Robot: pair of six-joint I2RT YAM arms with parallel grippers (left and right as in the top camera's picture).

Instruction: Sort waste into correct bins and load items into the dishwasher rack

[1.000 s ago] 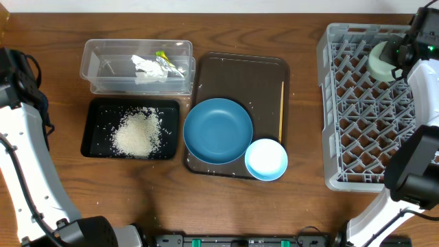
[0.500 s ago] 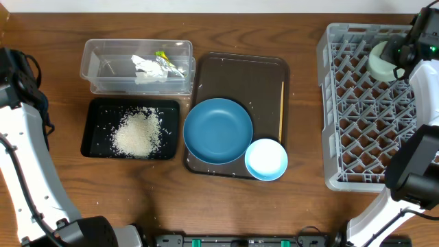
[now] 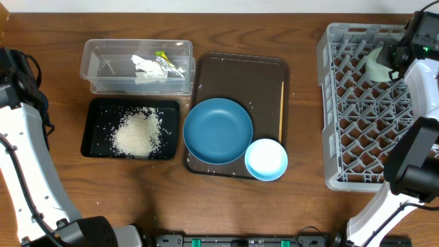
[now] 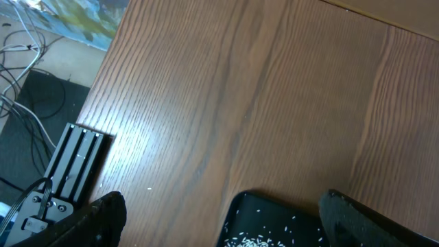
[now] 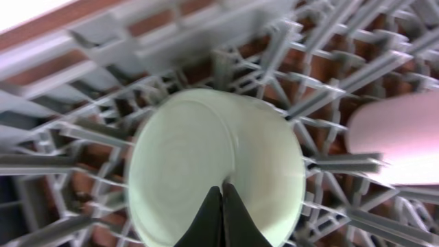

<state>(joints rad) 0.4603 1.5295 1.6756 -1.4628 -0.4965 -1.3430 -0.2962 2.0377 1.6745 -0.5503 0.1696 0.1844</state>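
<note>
My right gripper [image 5: 223, 189] is shut on the wall of the mint green bowl [image 5: 206, 158] and holds it tilted over the grey dishwasher rack [image 3: 357, 137] at its far right [image 3: 376, 63]. The pink cup [image 5: 398, 134] lies in the rack beside it. My left gripper [image 4: 226, 230] is open and empty above the table, left of the black tray. The blue plate [image 3: 217, 130] sits on the brown tray [image 3: 240, 72]. The light blue bowl [image 3: 266, 159] overlaps the tray's front corner. Chopsticks [image 3: 281, 110] lie along its right edge. Rice [image 3: 137, 132] lies in the black tray [image 3: 92, 130].
The clear tub [image 3: 96, 68] behind the black tray holds crumpled paper [image 3: 147, 67] and the yellow-green wrapper [image 3: 163, 56]. The left arm stands along the table's left edge.
The mint green bowl has been lowered slightly in the rack's far right. The left arm has not moved.
</note>
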